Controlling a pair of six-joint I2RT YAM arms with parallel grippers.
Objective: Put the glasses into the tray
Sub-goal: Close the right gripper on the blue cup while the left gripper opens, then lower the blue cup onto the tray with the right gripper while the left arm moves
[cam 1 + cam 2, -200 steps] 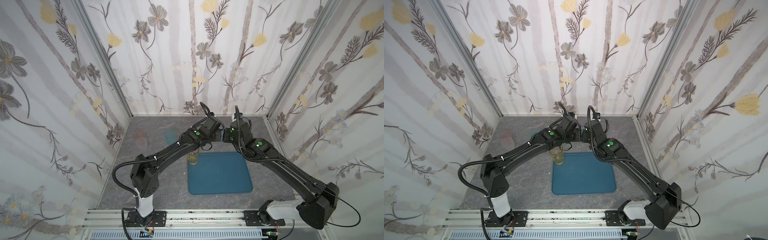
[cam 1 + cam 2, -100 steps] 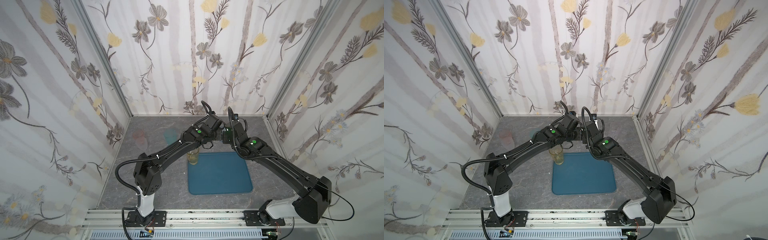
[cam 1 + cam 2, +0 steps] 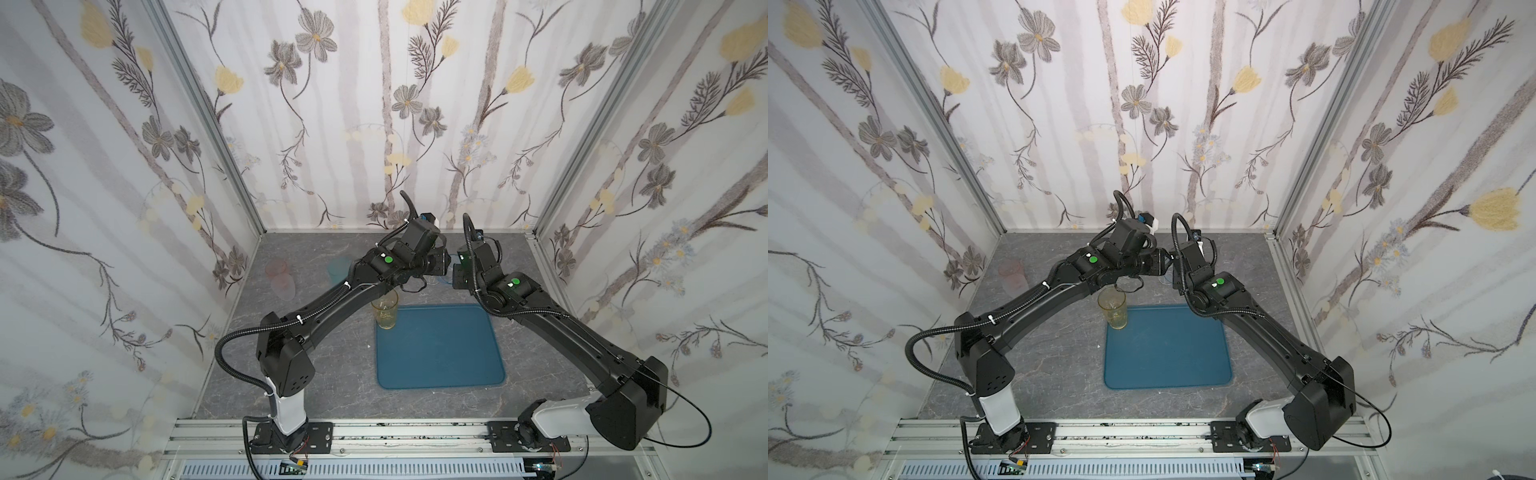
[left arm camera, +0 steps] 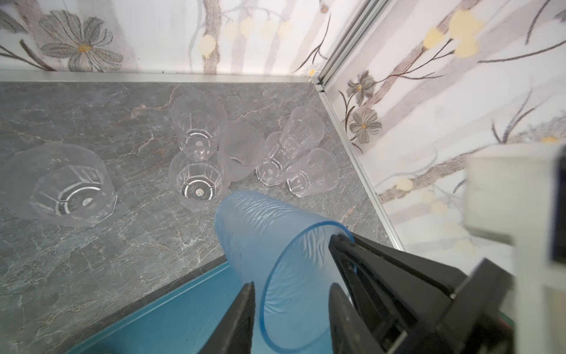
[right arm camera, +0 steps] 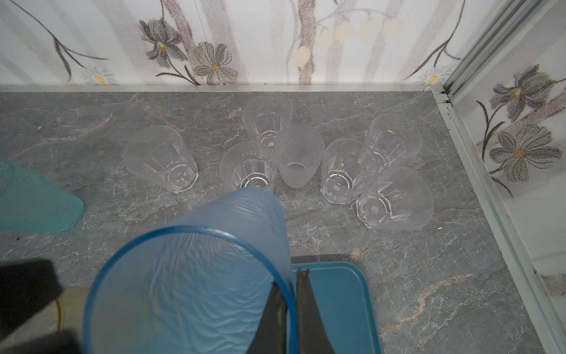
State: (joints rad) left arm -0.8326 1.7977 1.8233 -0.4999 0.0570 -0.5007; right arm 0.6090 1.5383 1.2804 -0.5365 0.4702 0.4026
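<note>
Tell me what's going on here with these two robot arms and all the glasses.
The right gripper is pinching the rim of a light blue tumbler, holding it tilted in the air by the far edge of the tray. The left gripper is open around the same tumbler. One amber tumbler stands in a tray corner; the clear tumblers, a teal tumbler and a pink tumbler are on the table.

Both top views look steeply down from high above the near edge, taking in the whole grey marbled surface [image 3: 345, 374] and flowered walls [image 3: 374, 104]. The left wrist camera peers close past the left tool [image 4: 291, 289], the right past the right tool [image 5: 289, 283]. Both share the ribbed light-blue plastic tumbler [image 4: 260, 233] and the far right corner [image 5: 441, 89].
</note>
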